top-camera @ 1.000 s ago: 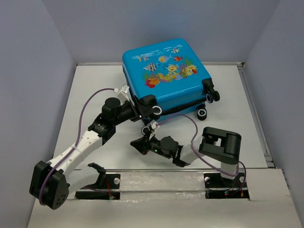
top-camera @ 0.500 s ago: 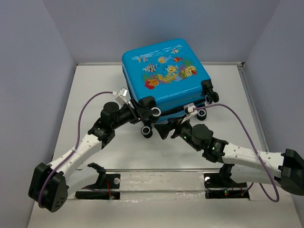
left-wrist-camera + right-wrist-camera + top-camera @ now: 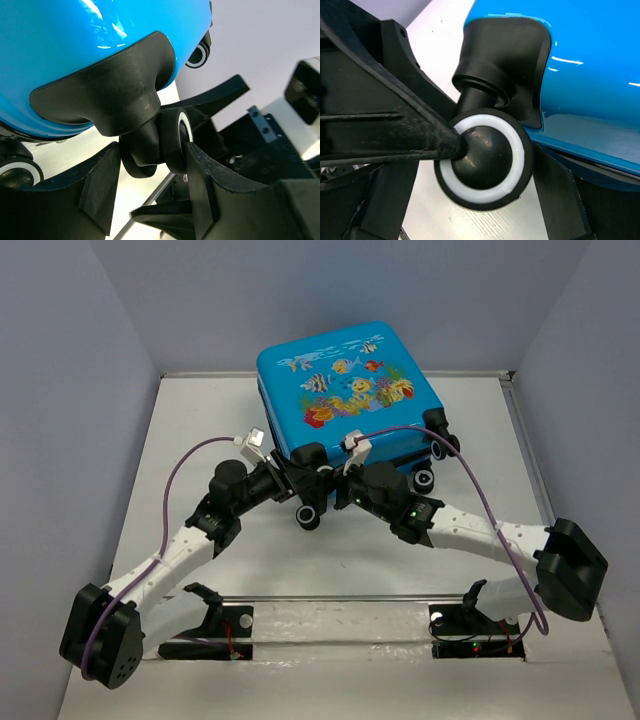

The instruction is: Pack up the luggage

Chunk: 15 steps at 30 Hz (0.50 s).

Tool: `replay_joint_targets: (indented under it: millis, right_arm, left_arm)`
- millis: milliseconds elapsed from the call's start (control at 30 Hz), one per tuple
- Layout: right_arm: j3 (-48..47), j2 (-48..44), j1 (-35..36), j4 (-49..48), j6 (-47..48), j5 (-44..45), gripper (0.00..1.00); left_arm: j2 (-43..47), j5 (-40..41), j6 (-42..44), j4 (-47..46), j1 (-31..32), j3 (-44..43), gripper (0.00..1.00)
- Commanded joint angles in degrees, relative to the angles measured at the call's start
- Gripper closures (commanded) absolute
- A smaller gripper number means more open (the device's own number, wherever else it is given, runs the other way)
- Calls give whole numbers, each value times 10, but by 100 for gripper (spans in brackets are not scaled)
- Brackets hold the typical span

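Your left gripper [image 3: 154,147] clenches a near wheel [image 3: 172,137] of the blue fish-printed luggage [image 3: 345,390], while your right gripper [image 3: 480,170] straddles that same wheel, fingers spread.

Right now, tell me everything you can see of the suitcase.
The luggage is a small, glossy bright-blue hard shell printed with cartoon fish and coral, closed, lying flat print-up at the far side of the table. A black zipper band runs round its side; four black casters with white-ringed wheels face the near edge. The left gripper appears to pinch the near corner wheel; the right gripper straddles it, open.
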<state>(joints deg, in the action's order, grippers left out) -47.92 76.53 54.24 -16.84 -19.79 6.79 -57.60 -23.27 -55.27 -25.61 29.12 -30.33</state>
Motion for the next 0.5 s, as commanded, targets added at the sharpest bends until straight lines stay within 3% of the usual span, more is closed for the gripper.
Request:
replay_joint_targets:
  millis: [0,133,300,333,367,467]
  right_arm:
    - [-37,20,0,-19,19,-26,6]
    - [-31,30,0,-46,36,3,17]
    - [-28,43,0,-100,69,42,40]
    - [-28,45,0,-105,71,46,49]
    - [-28,47,0,-111,71,59,67]
    - [-19,44,0,-130,68,73,88]
  left_arm:
    - [40,-70,-22,-151,9,-6,94]
    - [43,-75,-27,-156,9,-3,94]
    - [49,-74,-30,-155,9,11,94]
    - [50,-75,-31,-155,9,13,94]
    - [51,-76,-30,-154,9,16,94]
    - [58,-68,1,-101,7,18,91]
